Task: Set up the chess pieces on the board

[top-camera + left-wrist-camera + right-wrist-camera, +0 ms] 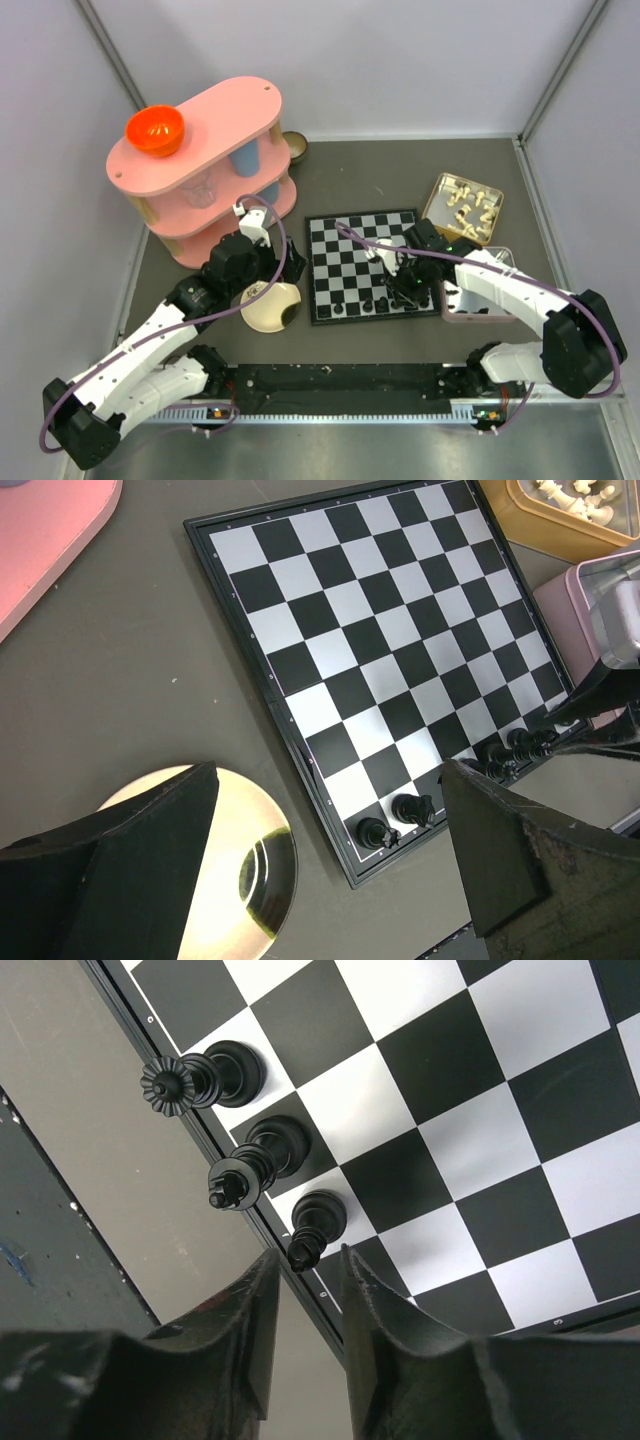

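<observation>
The board [360, 265] lies at the table's middle. Several black chess pieces [368, 303] stand along its near row. My right gripper [397, 287] hovers over that row. In the right wrist view its fingers [262, 1290] stand narrowly open on either side of a bishop's [318, 1222] head, with small gaps. A king [255, 1160] and a queen [200, 1078] stand beside it on the board [480, 1110]. My left gripper [328, 768] is wide open and empty just left of the board. A rook [372, 832] and a knight [412, 808] stand at the board's near left corner.
A round cream plate [272, 306] lies left of the board, under my left gripper. A pink shelf [200, 170] with an orange bowl [154, 130] stands at the back left. A tray of cream-white chessmen [463, 207] is at the back right. A pink box [470, 300] lies right of the board.
</observation>
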Available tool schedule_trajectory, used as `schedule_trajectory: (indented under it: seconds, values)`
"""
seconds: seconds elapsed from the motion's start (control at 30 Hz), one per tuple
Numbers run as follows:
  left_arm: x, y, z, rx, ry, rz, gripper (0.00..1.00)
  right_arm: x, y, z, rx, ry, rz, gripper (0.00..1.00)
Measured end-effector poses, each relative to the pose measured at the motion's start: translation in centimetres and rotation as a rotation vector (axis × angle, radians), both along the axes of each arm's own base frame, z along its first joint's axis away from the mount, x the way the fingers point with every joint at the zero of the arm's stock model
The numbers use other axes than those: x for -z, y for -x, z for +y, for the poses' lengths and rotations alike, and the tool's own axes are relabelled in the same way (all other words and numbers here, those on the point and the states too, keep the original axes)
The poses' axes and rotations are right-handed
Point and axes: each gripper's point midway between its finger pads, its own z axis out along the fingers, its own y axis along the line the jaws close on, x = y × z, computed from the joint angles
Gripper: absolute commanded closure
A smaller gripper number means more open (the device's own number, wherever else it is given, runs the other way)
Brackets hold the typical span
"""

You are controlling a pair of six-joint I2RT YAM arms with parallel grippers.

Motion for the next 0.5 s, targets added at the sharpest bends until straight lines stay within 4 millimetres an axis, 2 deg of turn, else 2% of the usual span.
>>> schedule_trajectory:
  seconds: [0.2, 0.3, 0.47, 0.5]
  values:
    - [0.0, 0.0, 0.0, 0.0, 0.0, 0.0, 0.02, 0.0, 0.3, -0.2, -0.001, 0.01, 0.009, 0.45]
    - [-0.1, 0.0, 0.0, 0.0, 0.002, -0.003, 0.02, -0.2, 0.7, -0.6, -0.017, 0.026, 0.022, 0.41]
    - [-0.4, 0.1, 0.1, -0.001, 0.007, -0.011, 0.02, -2.5, -0.4, -1.8, -0.022, 0.013, -0.013, 0.32]
    - [-0.4, 0.1, 0.1, -0.002, 0.006, -0.011, 0.02, -3.4, -0.8, -2.2, -0.02, 0.006, -0.031, 0.26]
